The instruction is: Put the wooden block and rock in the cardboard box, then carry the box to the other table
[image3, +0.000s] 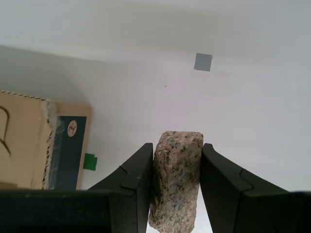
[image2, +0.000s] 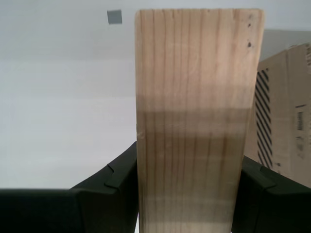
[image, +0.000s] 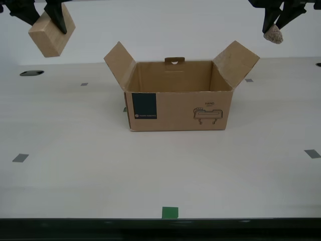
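The cardboard box stands open in the middle of the pale tabletop, flaps spread, with a blue label on its front. High at the exterior view's left, my second gripper is shut on the wooden block, held clear of the table; in the second wrist view the block sits between the gripper's dark jaws, with the box beside it. High at the exterior view's right, my first gripper is shut on the rock; the first wrist view shows the rock pinched, box off to one side. The other table is out of view.
The table carries grey tape squares and a green one near its dark front edge. A dark oval hole lies at the far side on the exterior view's left. A plain pale wall stands behind.
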`<state>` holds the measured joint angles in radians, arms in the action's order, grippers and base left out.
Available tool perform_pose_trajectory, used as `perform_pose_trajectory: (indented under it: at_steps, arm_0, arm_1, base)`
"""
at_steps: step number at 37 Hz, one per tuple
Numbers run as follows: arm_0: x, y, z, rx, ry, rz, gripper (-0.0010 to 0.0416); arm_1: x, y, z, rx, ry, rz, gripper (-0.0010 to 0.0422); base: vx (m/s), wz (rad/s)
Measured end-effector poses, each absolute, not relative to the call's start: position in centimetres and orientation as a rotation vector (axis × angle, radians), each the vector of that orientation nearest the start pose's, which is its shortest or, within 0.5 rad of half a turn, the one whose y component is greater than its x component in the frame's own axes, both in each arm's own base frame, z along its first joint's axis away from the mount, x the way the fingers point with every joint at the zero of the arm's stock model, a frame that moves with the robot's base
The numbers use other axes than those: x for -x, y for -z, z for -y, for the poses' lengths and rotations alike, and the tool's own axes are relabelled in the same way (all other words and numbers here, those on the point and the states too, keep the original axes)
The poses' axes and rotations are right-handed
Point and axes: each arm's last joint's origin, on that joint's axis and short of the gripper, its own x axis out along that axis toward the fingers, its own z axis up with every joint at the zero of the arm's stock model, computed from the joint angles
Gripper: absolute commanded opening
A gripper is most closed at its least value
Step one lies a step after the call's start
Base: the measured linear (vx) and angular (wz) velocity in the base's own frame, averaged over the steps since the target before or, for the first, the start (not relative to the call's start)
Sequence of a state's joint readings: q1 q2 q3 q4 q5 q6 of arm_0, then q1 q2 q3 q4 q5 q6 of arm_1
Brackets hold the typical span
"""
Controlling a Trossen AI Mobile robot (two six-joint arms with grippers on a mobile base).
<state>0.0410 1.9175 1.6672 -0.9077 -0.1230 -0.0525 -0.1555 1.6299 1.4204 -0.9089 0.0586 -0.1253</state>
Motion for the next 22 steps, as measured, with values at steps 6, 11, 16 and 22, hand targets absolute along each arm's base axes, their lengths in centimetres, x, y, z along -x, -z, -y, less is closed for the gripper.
perform_pose_trajectory:
  at_steps: [6,11,16,22]
  arm_0:
    - [-38.9,-27.8,-2.1,-0.027,-0.216,-1.140,-0.0001]
    - [-37.8,-29.4,-2.1,-0.034,-0.230,-1.113,-0.0001]
    - [-36.5,-31.0,-2.1,-0.038,-0.243,-1.102,-0.0001]
    - [-34.8,-33.0,-2.4,-0.090,-0.339,-1.066,-0.0001]
  arm_1:
    - [-32.4,-30.5,5.3,0.052,0.129,-1.109,-0.0001]
    - [-32.6,-31.4,5.5,0.048,0.137,-1.080,-0.0001]
    - [-32.6,-32.2,5.8,0.050,0.159,-1.057,-0.0001]
    - [-32.5,-33.2,6.9,0.047,0.210,-1.029,-0.0001]
  base:
    - [0.000,0.000]
    - [0.000,0.000]
    - [0.000,0.000]
    - [0.000,0.000]
